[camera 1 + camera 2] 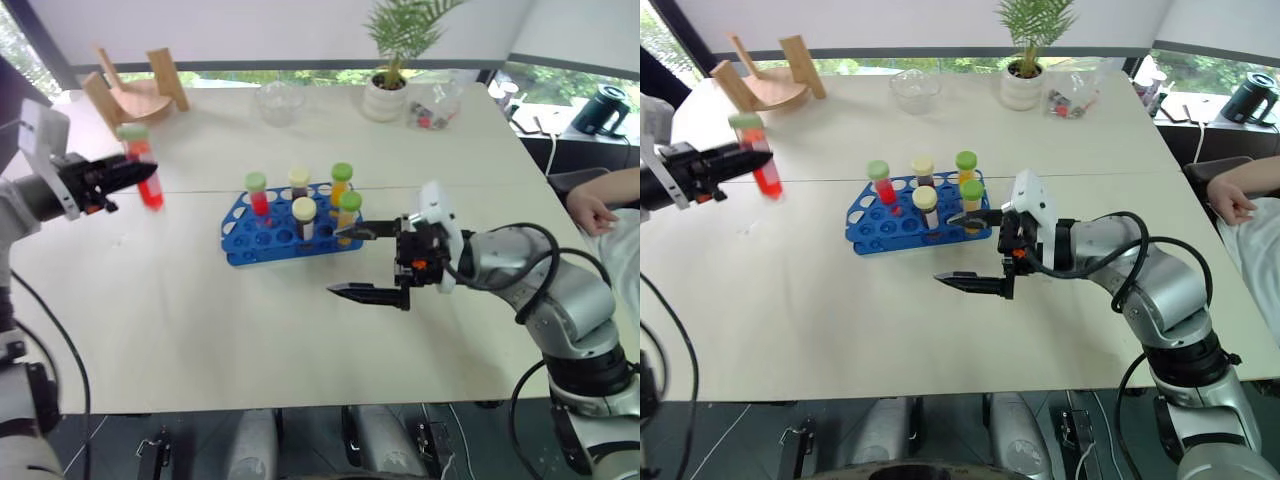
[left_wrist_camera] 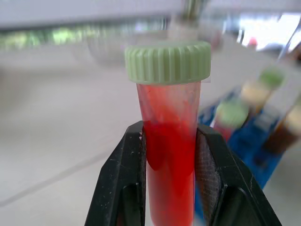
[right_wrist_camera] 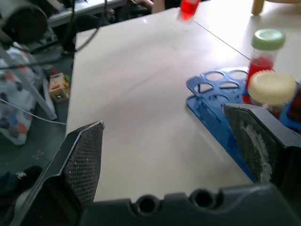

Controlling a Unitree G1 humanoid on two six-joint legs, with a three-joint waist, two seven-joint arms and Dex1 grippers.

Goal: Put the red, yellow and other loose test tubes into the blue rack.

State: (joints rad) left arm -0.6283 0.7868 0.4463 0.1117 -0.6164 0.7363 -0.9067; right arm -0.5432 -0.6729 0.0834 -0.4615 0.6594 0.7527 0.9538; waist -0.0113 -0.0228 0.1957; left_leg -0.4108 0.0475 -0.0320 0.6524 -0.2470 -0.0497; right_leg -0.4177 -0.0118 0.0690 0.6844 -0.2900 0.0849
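Observation:
A red test tube [image 1: 146,176] with a pale green cap hangs upright above the table at the far left, and my left gripper [image 1: 152,176] is shut on its middle; the left wrist view has the tube [image 2: 170,155] squeezed between both black fingers. The blue rack [image 1: 243,246] stands mid-table, to the right of that tube. In it stand a red tube [image 1: 258,194], two cream-capped tubes [image 1: 304,217] and two green-capped orange-yellow ones [image 1: 347,211]. My right gripper [image 1: 336,262] is open and empty, level, just in front of the rack's right end.
A wooden stand [image 1: 134,90], a glass bowl [image 1: 278,101], a potted plant [image 1: 387,92] and a clear bag [image 1: 434,106] line the far side. A person's hand [image 1: 590,211] rests at the right edge. Bare tabletop stretches in front of the rack.

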